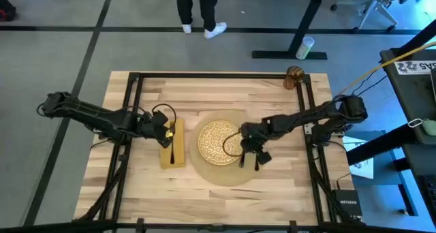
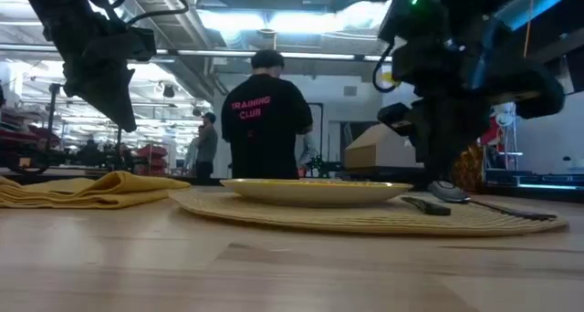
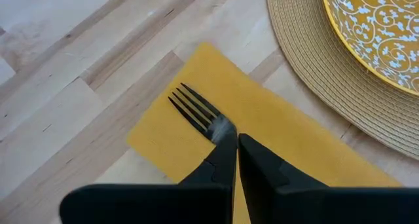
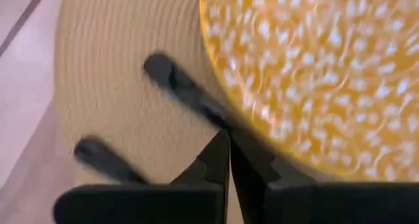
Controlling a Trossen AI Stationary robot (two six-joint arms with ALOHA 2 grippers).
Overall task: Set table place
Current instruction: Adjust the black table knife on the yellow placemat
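Note:
A tan placemat (image 1: 221,166) lies mid-table and carries a yellow-speckled plate (image 1: 216,142). Left of it a mustard napkin (image 1: 168,158) lies flat with a dark fork (image 3: 193,107) along it, tines toward the far edge. My left gripper (image 3: 234,137) is shut over the fork's neck; in the low view my left gripper (image 2: 123,120) hangs clear above the napkin (image 2: 87,190). My right gripper (image 4: 229,137) is shut, low over the placemat's right part, on one dark utensil (image 4: 186,90). A second utensil (image 4: 98,155) lies beside it. An amber glass (image 1: 294,76) stands at the far right corner. My right gripper meets the dark utensil at the part nearest my fingertips (image 4: 219,119); the fingers themselves hide the contact. They come from above, pointing down, and reach placemat level (image 2: 447,186). The utensil lies on the placemat (image 2: 365,223), its rounded free end (image 4: 157,65) beside the plate's rim.
Black rails (image 1: 136,97) frame the wooden table (image 1: 225,97). A person stands beyond the far edge (image 2: 265,120). Bare wood shows near the front edge (image 1: 225,202) and left of the napkin.

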